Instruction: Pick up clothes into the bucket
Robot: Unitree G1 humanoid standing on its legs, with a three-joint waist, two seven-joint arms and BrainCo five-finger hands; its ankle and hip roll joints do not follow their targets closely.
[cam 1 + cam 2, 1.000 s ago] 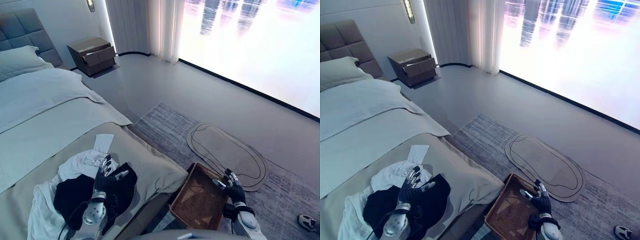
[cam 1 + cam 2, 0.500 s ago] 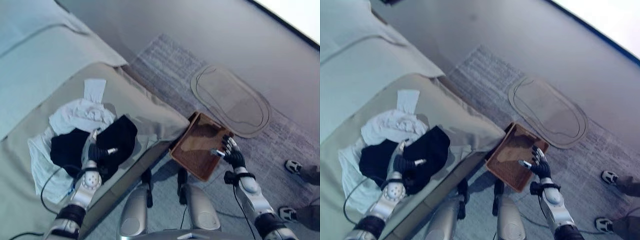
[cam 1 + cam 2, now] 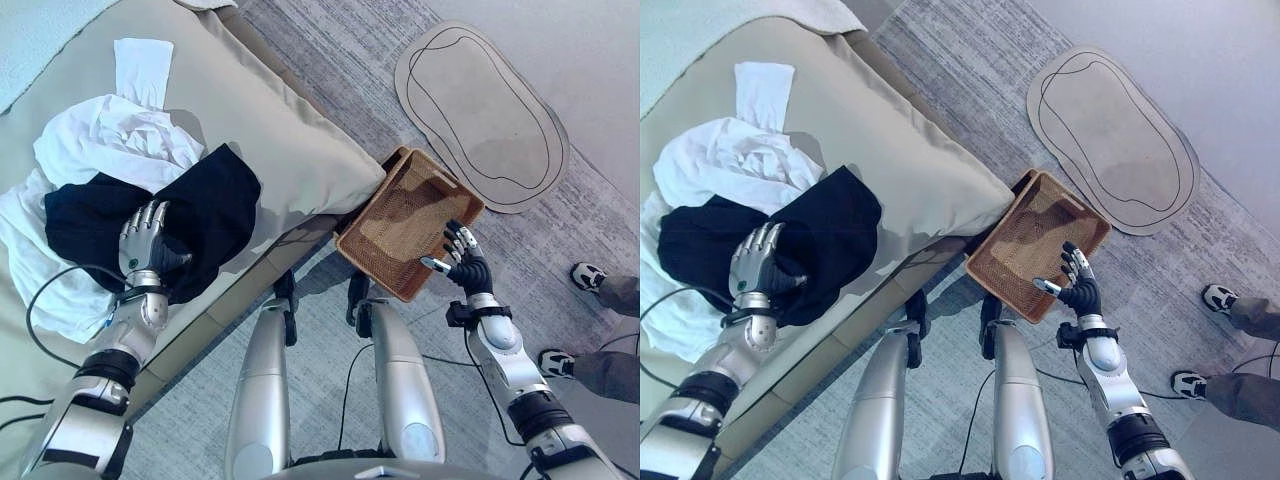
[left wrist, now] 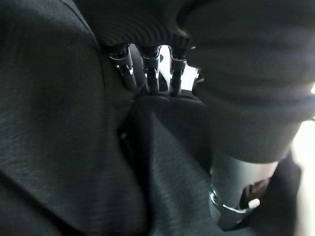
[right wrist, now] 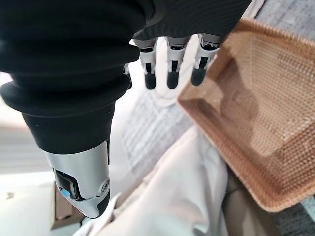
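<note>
A black garment point(image 3: 205, 205) lies crumpled on the beige bed cover point(image 3: 270, 130), partly over a heap of white clothes point(image 3: 105, 140). My left hand point(image 3: 143, 238) rests on the black garment's near side, fingers fairly straight and pressed into the cloth point(image 4: 59, 123); the fingertips point(image 4: 147, 81) sink behind a fold. The brown wicker basket point(image 3: 440, 185) stands empty on the rug at the bed's corner. Beside the basket's near edge, well above the floor, hovers my right hand point(image 3: 462, 264), open with fingers spread point(image 5: 170, 69) and holding nothing.
An oval grey mat point(image 3: 480, 110) lies on the striped rug point(image 3: 330, 50) beyond the basket. A person's shoes point(image 3: 590, 275) stand at the right edge. The bed's corner point(image 3: 350, 185) overhangs close to the basket's left side.
The camera has tilted down, so the whole scene has shifted. My left hand has come down onto the black garment, its fingers now flatter on it. My right hand still hovers by the basket.
</note>
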